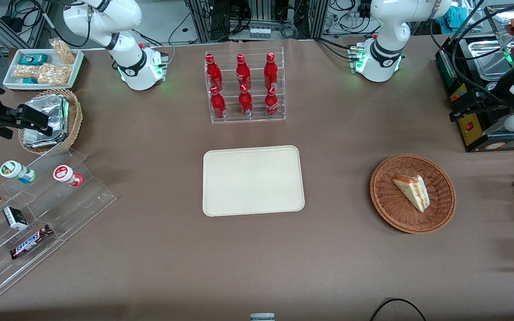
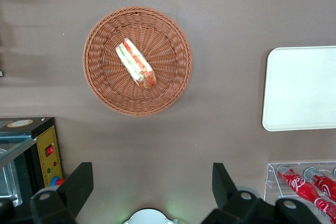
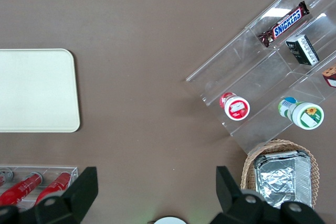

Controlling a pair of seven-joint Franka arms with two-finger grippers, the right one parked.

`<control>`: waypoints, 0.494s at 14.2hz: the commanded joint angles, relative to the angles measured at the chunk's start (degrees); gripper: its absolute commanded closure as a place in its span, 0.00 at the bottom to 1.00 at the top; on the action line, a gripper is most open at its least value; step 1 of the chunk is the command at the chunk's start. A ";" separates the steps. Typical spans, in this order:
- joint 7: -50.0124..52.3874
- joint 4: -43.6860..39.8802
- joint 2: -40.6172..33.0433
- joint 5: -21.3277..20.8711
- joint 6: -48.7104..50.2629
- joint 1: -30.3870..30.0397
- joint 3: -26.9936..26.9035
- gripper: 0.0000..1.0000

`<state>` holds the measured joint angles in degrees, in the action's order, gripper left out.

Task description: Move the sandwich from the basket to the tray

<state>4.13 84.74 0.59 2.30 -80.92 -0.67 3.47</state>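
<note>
The sandwich (image 1: 412, 192) (image 2: 136, 62), a pale wedge with orange and green layers, lies in the shallow reddish-brown wicker basket (image 1: 384, 203) (image 2: 102, 85). The cream tray (image 1: 253, 180) (image 2: 302, 87) lies bare at the table's middle, beside the basket toward the parked arm's end. My gripper (image 1: 466, 110) (image 2: 151, 182) hangs open high over the table, farther from the front camera than the basket and apart from it. Nothing is between its fingers (image 2: 79, 182).
A clear rack of red bottles (image 1: 244, 87) (image 2: 304, 182) stands farther back than the tray. A black control box (image 1: 475, 129) (image 2: 31, 150) sits to one side of the gripper. Toward the parked arm's end are a clear snack stand (image 1: 38, 205), a foil-packet basket (image 1: 47, 120) and a white snack tray (image 1: 43, 67).
</note>
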 commanded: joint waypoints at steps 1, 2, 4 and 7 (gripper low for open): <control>-0.70 -0.63 0.38 -3.50 -0.55 0.14 0.14 0.00; -0.44 -0.37 0.21 -3.71 -0.29 0.31 0.14 0.00; -0.44 -0.10 0.12 -3.71 -0.20 0.31 0.14 0.00; -0.44 -0.01 0.29 -3.36 -0.29 0.23 0.14 0.00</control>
<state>4.11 84.80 0.85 -0.48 -81.17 -0.55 3.49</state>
